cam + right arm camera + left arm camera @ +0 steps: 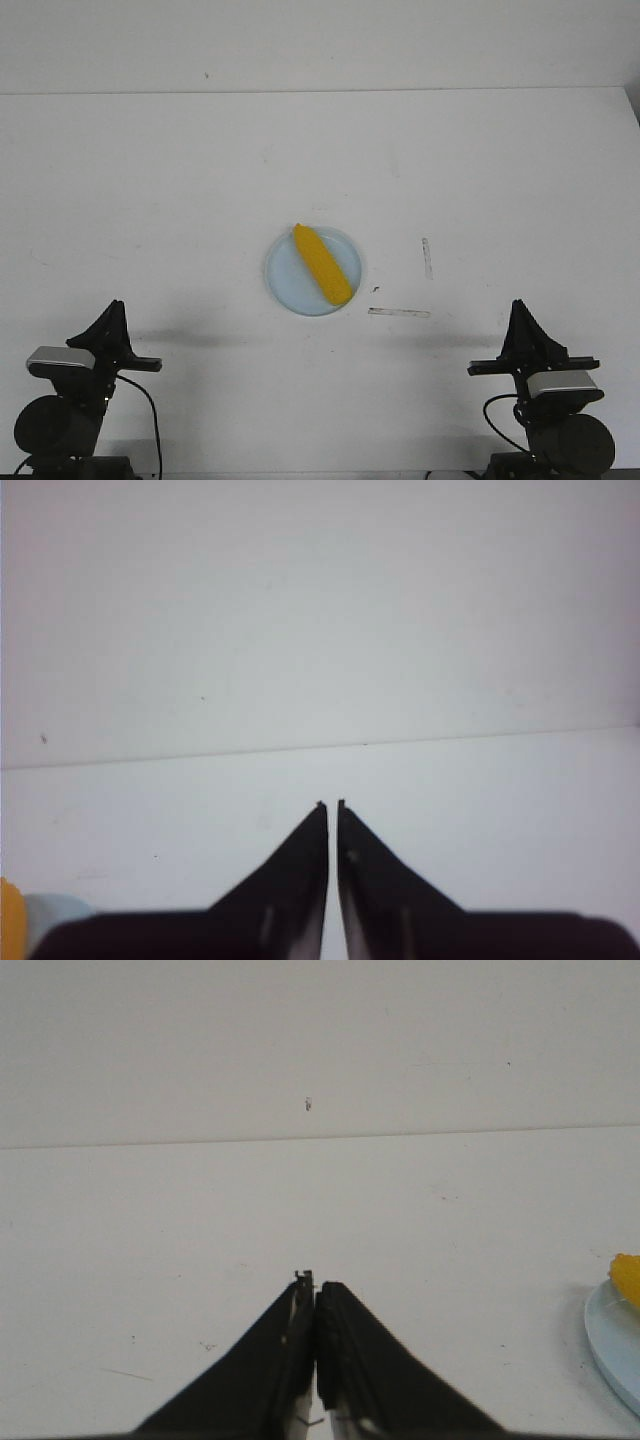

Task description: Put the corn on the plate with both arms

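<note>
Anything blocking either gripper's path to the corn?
Nothing visible. The corn already lies on the plate; only bare table separates it from the left gripper and right gripper, both shut.

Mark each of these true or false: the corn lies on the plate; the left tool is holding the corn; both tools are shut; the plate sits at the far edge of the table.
1. The corn lies on the plate. True.
2. The left tool is holding the corn. False: it is shut on nothing, well away from the plate.
3. Both tools are shut. True: the right tool also has its fingers together.
4. The plate sits at the far edge of the table. False: it is near the middle, between the two arms.
</note>
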Robot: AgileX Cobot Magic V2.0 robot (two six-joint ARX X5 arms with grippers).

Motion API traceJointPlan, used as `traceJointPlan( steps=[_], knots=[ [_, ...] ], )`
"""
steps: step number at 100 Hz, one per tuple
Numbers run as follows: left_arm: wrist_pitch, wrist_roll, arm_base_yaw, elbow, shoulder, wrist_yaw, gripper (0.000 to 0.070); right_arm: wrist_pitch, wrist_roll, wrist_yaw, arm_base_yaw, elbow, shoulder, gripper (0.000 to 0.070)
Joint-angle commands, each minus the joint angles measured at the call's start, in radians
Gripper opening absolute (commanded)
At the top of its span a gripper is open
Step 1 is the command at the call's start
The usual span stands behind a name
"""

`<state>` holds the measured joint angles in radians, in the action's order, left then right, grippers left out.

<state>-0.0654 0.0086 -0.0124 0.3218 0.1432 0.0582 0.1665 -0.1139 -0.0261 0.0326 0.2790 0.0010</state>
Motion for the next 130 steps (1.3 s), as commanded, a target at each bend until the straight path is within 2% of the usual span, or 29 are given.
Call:
traceJointPlan(
  steps=[1, 59, 90, 109, 128, 130],
  knots=[
    [0.014, -0.001, -0.001, 0.004, -0.002, 0.001, 0.0001, -0.013, -0.016, 0.0, 0.001, 0.01, 0.0, 0.0015],
    [-0.001, -0.001, -0.001, 0.004, -0.024, -0.003, 0.0001, -0.013, -0.016, 0.0, 0.001, 0.01, 0.0, 0.0015],
    [-0.003, -0.001, -0.001, -0.058, -0.14, -0.052, 0.0001, -0.013, -0.016, 0.0, 0.001, 0.01, 0.0, 0.0015],
    [0.076, -0.001, -0.008, -0.169, -0.14, -0.05, 0.0001, -0.013, -0.016, 0.0, 0.001, 0.01, 0.0, 0.0015],
    [0.229, -0.001, -0.01, -0.307, -0.14, -0.052, 0.0001, -0.013, -0.016, 0.0, 0.001, 0.01, 0.0, 0.0015],
    [0.21, -0.003, -0.01, -0.309, -0.14, -0.054, 0.0, -0.013, -0.016, 0.0, 0.001, 0.01, 0.0, 0.0015]
  ],
)
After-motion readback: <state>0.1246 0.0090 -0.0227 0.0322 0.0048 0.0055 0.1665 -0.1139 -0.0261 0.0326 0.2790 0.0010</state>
